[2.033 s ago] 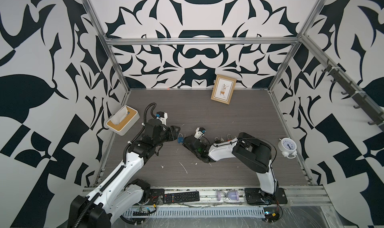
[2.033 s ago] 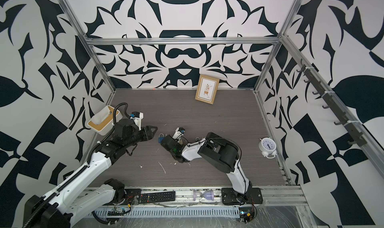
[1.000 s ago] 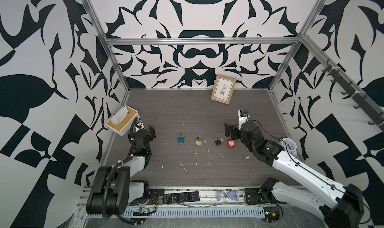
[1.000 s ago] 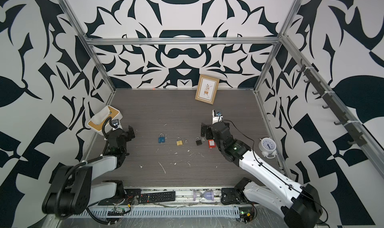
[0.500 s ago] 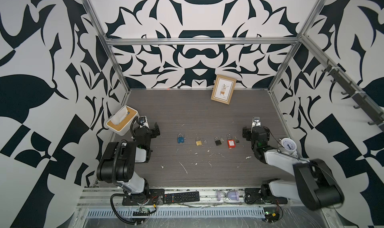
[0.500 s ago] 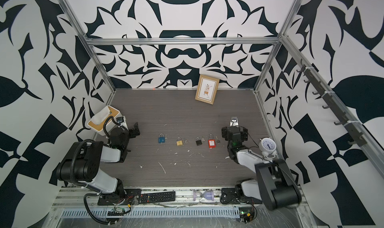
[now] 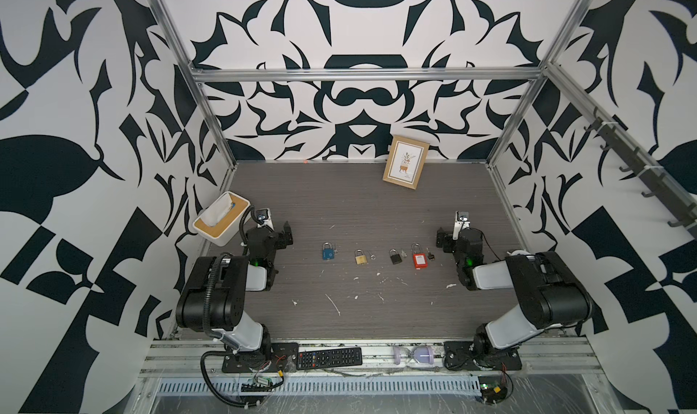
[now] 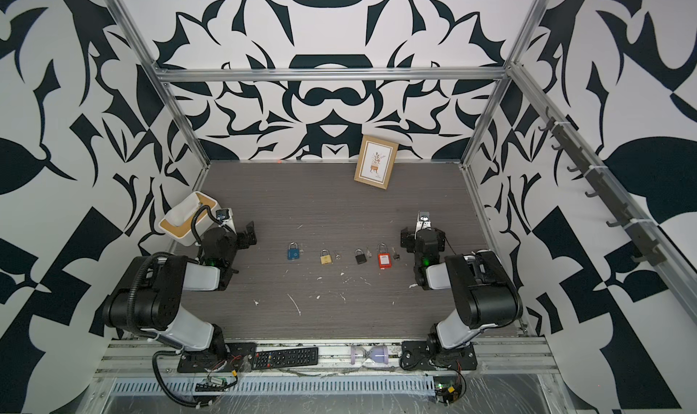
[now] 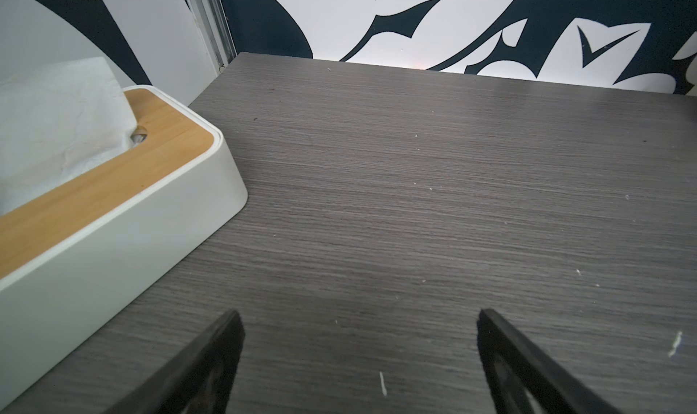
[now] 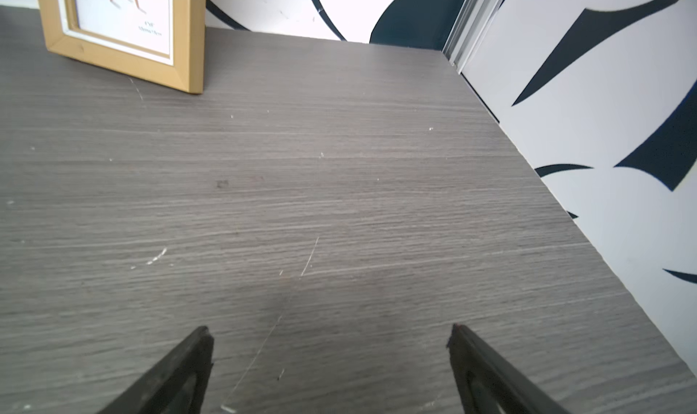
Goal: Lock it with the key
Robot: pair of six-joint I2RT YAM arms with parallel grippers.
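both pairs of jaws stand wide apart and grasp nothing. the left gripper is low over the bare table, just beside the tissue box, and the right gripper is low near the right wall. between them, in both top views, four locks lie flat in one row from left to right: blue padlock, brass padlock, black padlock, red padlock. each has its long axis from front to back, shackle pointing to the back wall. a small key lies just right of the red padlock; its direction is too small to tell. a picture frame leans at the back, well apart from the row. white scraps lie on the table in front of the row.
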